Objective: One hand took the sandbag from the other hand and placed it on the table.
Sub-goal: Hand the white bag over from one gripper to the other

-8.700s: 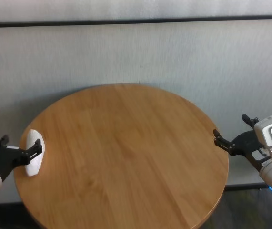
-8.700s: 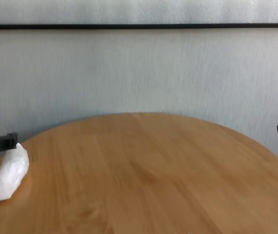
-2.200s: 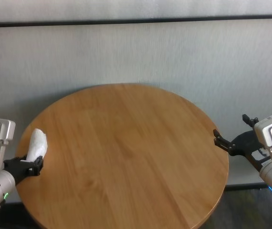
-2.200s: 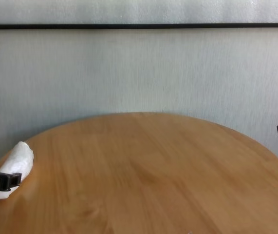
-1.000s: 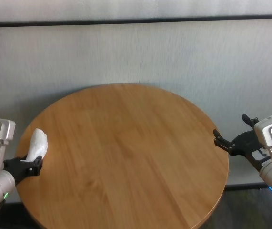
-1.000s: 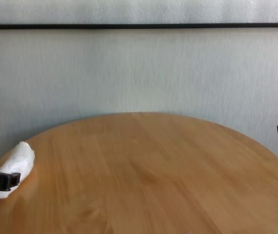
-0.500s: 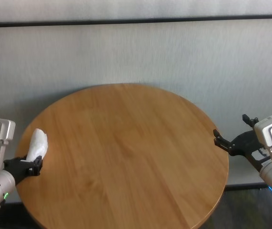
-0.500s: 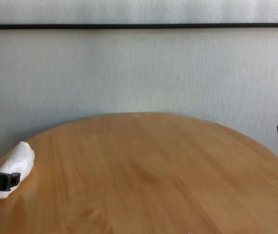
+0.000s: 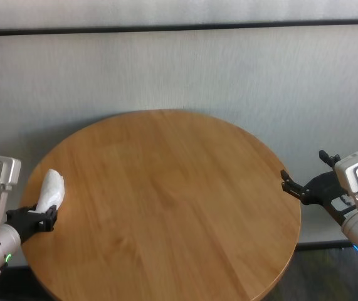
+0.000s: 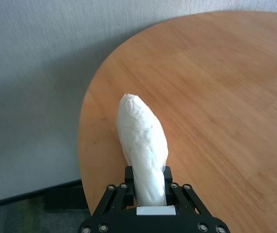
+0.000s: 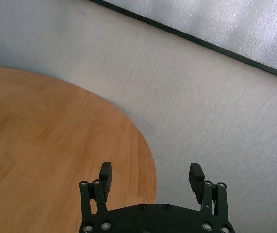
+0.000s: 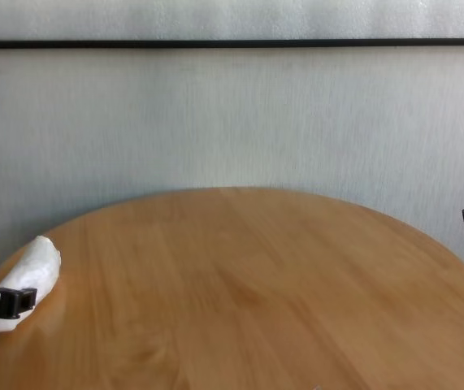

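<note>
"Where is the sandbag [image 10: 143, 145]?"
"At the tabletop's [image 9: 166, 200] left edge, clamped in the left hand [image 10: 150, 194]."
"And the right hand [image 11: 150, 177]?"
"Fingers apart, off the right edge."

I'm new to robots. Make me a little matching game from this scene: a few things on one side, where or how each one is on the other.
Things:
1. sandbag
2. left gripper
3. right gripper
4. table

States:
A. open, holding nothing, by the table's right edge
B. round, light-brown wood
C. white, clamped at one end
D. shut, at the table's left edge

Pairs: 1-C, 2-D, 3-A, 4-B
</note>
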Available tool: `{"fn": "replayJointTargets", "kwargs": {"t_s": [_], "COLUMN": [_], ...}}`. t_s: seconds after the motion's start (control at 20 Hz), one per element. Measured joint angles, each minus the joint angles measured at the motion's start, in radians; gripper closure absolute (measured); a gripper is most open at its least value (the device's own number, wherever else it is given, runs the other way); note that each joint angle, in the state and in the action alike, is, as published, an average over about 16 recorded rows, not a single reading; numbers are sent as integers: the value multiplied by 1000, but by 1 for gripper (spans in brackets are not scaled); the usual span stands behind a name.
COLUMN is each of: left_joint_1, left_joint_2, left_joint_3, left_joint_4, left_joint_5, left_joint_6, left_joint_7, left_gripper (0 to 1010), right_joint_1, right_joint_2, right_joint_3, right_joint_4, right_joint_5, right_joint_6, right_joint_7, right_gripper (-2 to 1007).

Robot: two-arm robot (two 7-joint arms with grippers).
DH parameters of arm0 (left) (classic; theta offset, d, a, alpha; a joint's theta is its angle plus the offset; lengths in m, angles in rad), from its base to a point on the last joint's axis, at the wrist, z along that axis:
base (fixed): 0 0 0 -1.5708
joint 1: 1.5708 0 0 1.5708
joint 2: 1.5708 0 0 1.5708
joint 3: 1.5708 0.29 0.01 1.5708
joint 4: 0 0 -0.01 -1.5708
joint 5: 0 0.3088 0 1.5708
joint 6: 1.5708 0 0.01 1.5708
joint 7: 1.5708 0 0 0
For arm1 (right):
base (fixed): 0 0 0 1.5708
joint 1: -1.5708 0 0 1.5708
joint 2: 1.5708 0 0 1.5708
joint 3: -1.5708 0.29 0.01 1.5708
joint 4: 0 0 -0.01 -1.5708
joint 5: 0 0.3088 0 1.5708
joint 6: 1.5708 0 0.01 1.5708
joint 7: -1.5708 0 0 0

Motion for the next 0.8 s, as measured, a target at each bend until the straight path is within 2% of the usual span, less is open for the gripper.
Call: {"fn": "replayJointTargets", "kwargs": {"t_s": [0.4,0.8], "left_joint_1": [16,36], "left_joint_2": [-1,-3], "left_joint_3": [-9,-19], "left_joint_4": [-16,-40], "left_joint_5": [12,17], "left_joint_6": [-35,-113], "left_joint_7": [-30,-92], "left_gripper": [665,665], "right_joint_1": [0,0], "right_joint_2": [0,0], "right_joint_3": [0,0], "right_joint_4": [0,0], "right_joint_5": [0,0], "right_joint_6": [0,0], "right_joint_7": [0,0], "right_gripper": [4,4]}}
